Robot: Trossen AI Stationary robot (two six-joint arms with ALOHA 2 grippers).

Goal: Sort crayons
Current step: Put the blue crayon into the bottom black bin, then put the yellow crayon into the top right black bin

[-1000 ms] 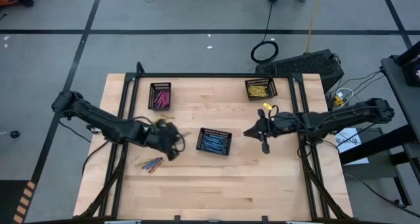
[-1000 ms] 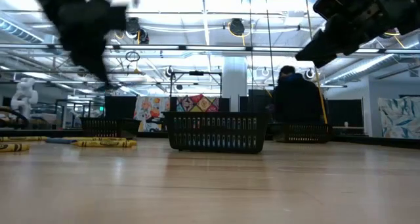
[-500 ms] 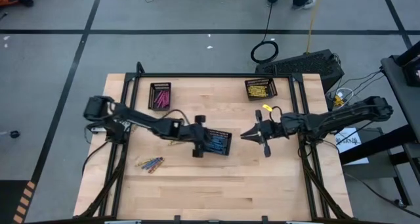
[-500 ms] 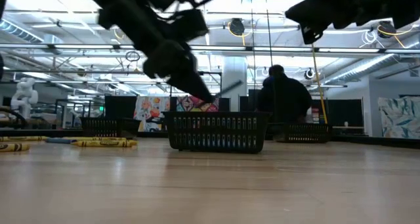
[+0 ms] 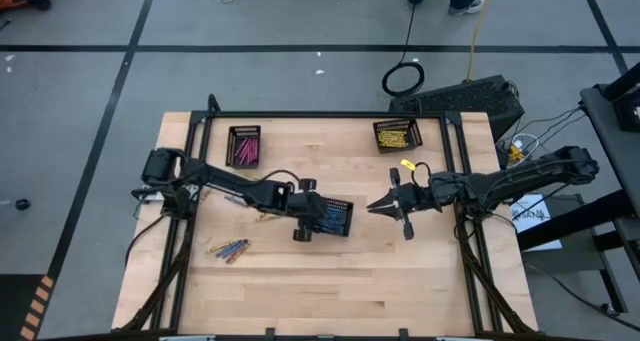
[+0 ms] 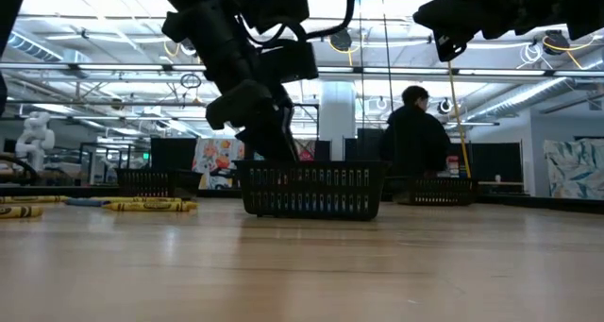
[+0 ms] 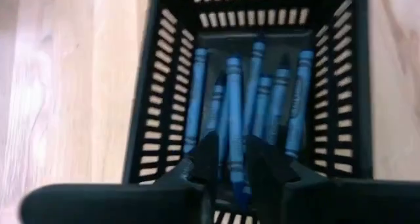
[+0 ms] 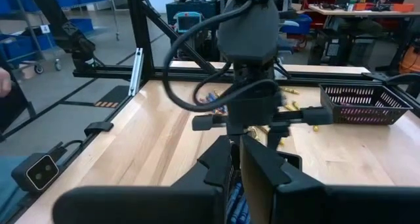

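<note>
A black mesh tray near the table's middle holds several blue crayons. My left gripper reaches slanting down into it from the table's left, its fingers a little apart with one blue crayon between them. My right gripper hovers shut and about level just right of this tray, holding nothing. Loose crayons lie flat on the table at the near left. My left gripper's fingertips stand on either side of the near end of a blue crayon, along its length. The crayon lies among the others in the tray. Whether the fingers touch it I cannot tell.
A tray of pink crayons stands at the far left and a tray of yellow ones at the far right. Yellow crayons lie on the wood at the left. A person stands beyond the table's far edge.
My left gripper has swung from above the loose crayons toward the table's right, rolled its wrist and sunk into the blue tray. My right gripper has tipped up from slanting down to about level.
</note>
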